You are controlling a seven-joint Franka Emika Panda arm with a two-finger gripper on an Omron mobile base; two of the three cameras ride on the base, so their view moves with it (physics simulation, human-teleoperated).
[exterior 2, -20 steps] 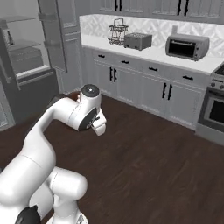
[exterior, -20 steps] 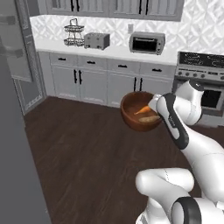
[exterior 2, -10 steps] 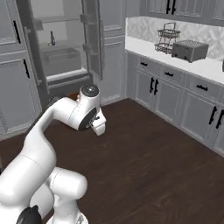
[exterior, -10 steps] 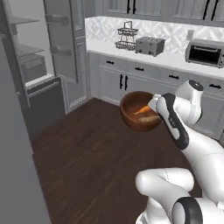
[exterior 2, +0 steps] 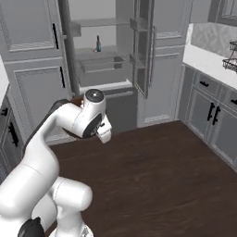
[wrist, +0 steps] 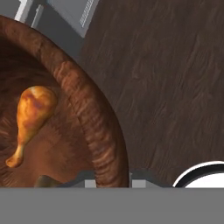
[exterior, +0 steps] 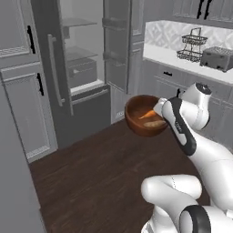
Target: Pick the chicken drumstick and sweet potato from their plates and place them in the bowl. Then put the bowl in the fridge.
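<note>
My gripper (wrist: 113, 183) is shut on the rim of the reddish-brown wooden bowl (wrist: 87, 113), one fingertip on each side of the wall. It holds the bowl (exterior: 136, 119) in the air above the floor. Inside lie the golden-orange chicken drumstick (wrist: 30, 116), bone end down, and the tan sweet potato (exterior: 155, 123); in the hand view the potato is only a sliver at the bottom. In the left base view the drumstick (exterior: 148, 114) rests above the potato. The fridge (exterior: 84, 68) stands with its doors swung wide, glass shelves (exterior 2: 99, 52) showing. The plates are out of view.
A fridge door (exterior: 117, 45) with bins hangs between the bowl and the shelves. A bottle (exterior 2: 98, 44) stands on a fridge shelf. The counter at right carries a wire rack (exterior: 191, 45) and a toaster (exterior: 217, 58). Dark wood floor (exterior 2: 162, 176) lies ahead.
The whole picture has swung: the base has turned left, away from the counter and oven, to face the fridge. The bowl stays held in the gripper, food still inside.
</note>
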